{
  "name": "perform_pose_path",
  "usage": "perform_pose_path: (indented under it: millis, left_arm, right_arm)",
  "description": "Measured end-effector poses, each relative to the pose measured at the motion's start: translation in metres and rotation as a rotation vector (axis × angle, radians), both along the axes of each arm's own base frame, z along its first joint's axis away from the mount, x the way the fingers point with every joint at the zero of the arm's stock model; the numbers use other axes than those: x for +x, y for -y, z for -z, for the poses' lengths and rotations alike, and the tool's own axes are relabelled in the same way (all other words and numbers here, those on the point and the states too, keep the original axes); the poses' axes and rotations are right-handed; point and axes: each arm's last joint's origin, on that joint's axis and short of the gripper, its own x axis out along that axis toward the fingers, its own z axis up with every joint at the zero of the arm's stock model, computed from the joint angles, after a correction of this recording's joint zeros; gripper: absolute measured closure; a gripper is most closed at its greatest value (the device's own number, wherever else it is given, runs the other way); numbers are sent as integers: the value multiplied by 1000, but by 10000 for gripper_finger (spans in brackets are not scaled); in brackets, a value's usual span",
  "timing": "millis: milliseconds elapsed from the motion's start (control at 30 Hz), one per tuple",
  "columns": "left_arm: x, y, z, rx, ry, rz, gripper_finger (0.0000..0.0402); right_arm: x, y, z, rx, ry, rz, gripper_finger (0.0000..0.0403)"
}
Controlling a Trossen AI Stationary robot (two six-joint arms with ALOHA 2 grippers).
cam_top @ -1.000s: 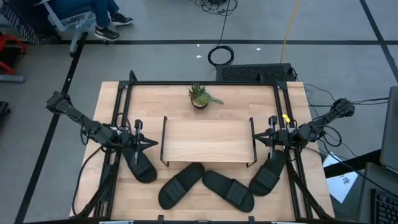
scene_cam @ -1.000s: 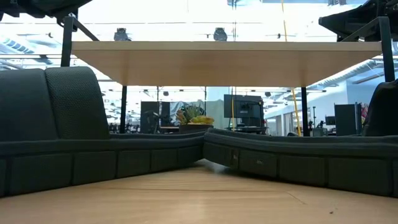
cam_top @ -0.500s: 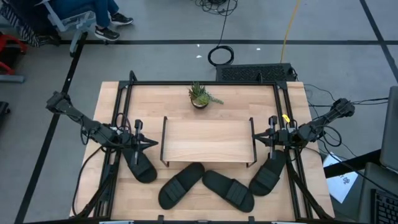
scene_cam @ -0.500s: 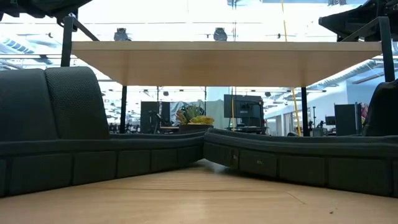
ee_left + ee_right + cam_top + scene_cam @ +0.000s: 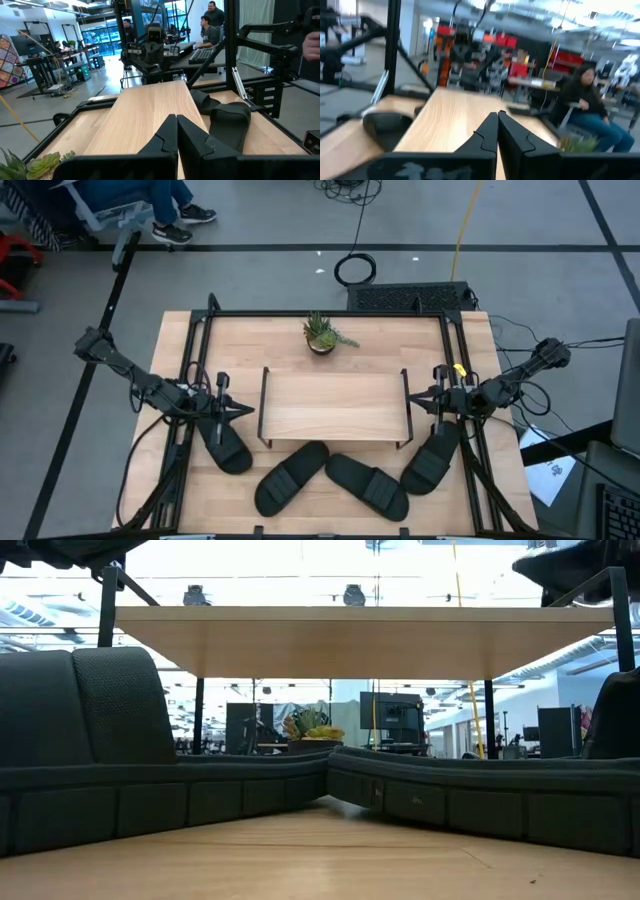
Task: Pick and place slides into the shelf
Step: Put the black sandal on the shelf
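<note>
Both claws are pinched shut on nothing: the left gripper (image 5: 240, 409) hangs at the left end of the shelf (image 5: 335, 406), the right gripper (image 5: 420, 399) at its right end, fingertips turned inward toward the board. All four slides (image 5: 331, 470) lie on the table (image 5: 180, 340) in front of the shelf, none yet on it. Nearest the left gripper is the left slide (image 5: 224, 444), just beside and toward the table's front edge from its tips, long axis running roughly front-to-back with a slight slant. The right slide (image 5: 432, 458) sits the same way below the right gripper, slanting toward the middle. Between them the two middle slides (image 5: 290, 477) meet in a shallow V, each well apart from either claw (the left arm is nearer one, the right arm nearer the other). My judgement: each arm should open, drop onto its own neighbouring slide across the strap, then lift it back toward the board. A potted plant (image 5: 322, 334) stands beyond the shelf, clear of both arms
</note>
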Motion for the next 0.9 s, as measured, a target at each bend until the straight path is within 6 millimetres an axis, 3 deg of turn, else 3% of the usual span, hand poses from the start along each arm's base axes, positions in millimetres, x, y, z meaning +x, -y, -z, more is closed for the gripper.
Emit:
perform_pose_path:
  millis: [100,267,400,600,900]
  left_arm:
    - [0,0,0,0,0,0,398]
    - [0,0,0,0,0,0,398]
    - [0,0,0,0,0,0,398]
    - [0,0,0,0,0,0,398]
    - [0,0,0,0,0,0,398]
  right_arm:
    - [-1,2,-9,-21,24,46,402]
    - [-8,11,-33,-20,-117,263,373]
    - [-21,20,-60,127,-177,258,332]
    - [-44,34,-79,327,-283,280,284]
    - [-85,53,-108,634,-525,164,273]
